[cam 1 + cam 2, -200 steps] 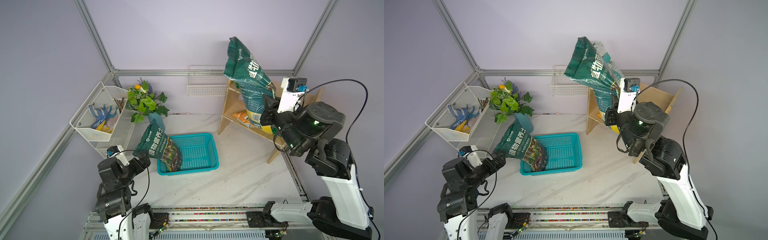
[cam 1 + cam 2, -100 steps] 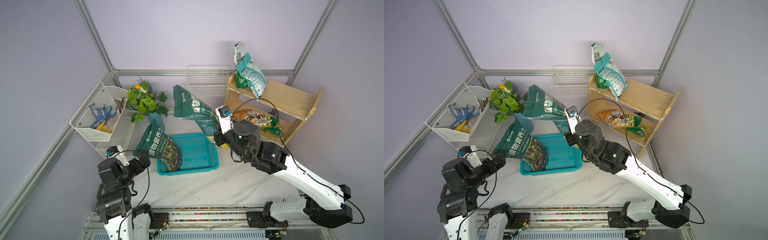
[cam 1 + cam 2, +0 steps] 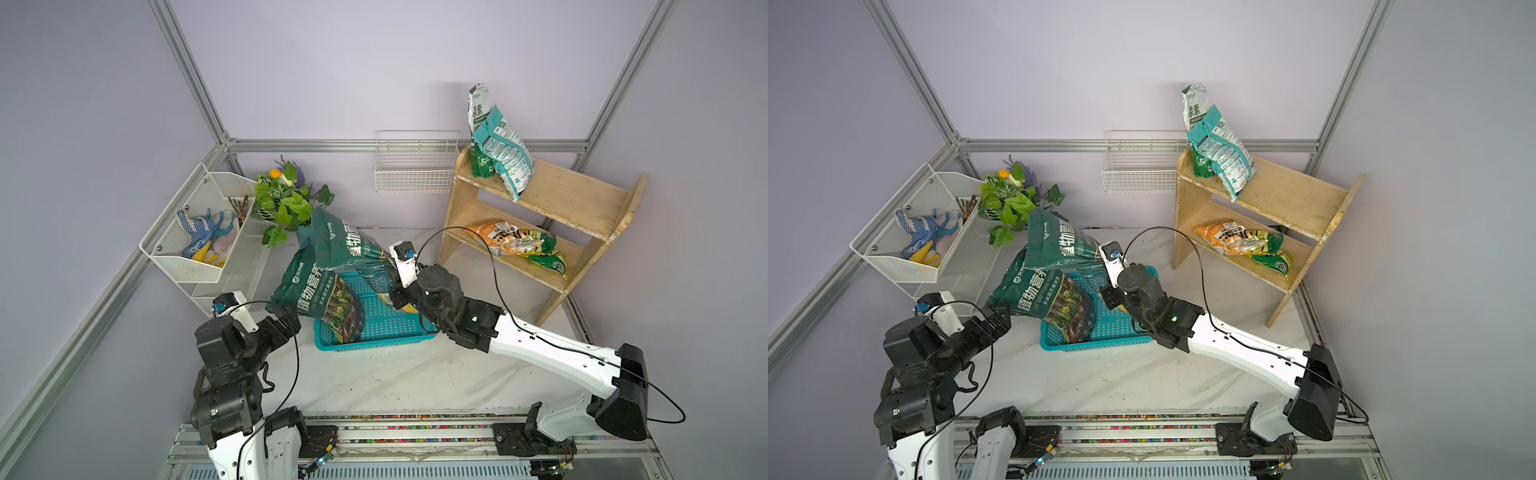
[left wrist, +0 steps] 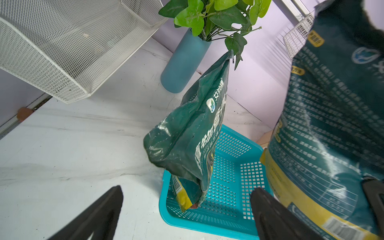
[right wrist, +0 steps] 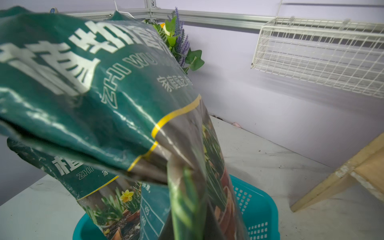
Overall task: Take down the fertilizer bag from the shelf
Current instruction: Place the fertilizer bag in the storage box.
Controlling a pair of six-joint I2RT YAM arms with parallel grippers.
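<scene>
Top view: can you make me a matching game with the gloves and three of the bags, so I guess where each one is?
Things:
1. blue dotted gloves
2. orange bag
3. teal-and-white bag
4. upper dark green bag

Places:
A. on the top tier of the wooden shelf
B. gripped by the right gripper, above the teal basket
C. in the white mesh rack
D. on the lower tier of the wooden shelf

Pairs: 1-C, 2-D, 3-A, 4-B.
</scene>
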